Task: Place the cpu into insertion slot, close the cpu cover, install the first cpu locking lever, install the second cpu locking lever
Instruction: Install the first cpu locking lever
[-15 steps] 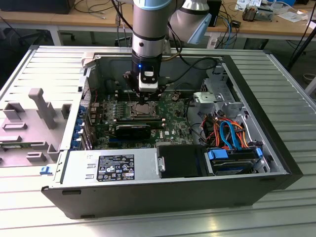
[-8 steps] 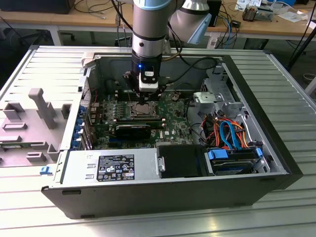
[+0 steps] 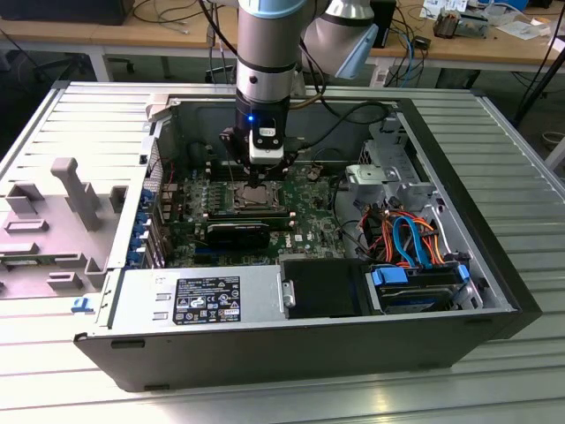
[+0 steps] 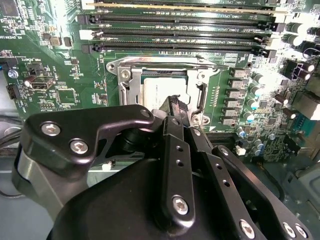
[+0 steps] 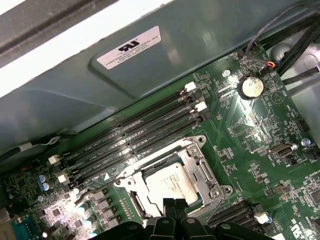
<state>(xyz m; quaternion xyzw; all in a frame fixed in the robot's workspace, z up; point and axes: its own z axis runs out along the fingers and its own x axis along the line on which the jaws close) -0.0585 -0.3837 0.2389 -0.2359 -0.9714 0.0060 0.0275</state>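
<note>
The cpu (image 5: 172,182) lies flat in the insertion slot (image 5: 131,200) on the green motherboard (image 5: 260,125), its dull silver top showing. The cpu cover (image 5: 201,169), a thin silver frame, lies down around it with the chip showing through its window. My gripper (image 5: 175,206) hovers right over the near edge of the chip, black fingertips (image 4: 176,104) pressed together and holding nothing. In the second wrist view the cpu (image 4: 154,92) sits just past those tips, under the cover (image 4: 150,64). In the exterior view my gripper (image 3: 263,170) hangs inside the open computer case above the cpu (image 3: 256,196).
Long black memory slots (image 5: 135,135) run beside the socket, with the case wall just beyond them. Capacitors (image 4: 257,85) stand on the other side of the socket. A power supply (image 3: 203,300), drive bays (image 3: 415,287) and coloured cables (image 3: 402,234) fill the case's near side.
</note>
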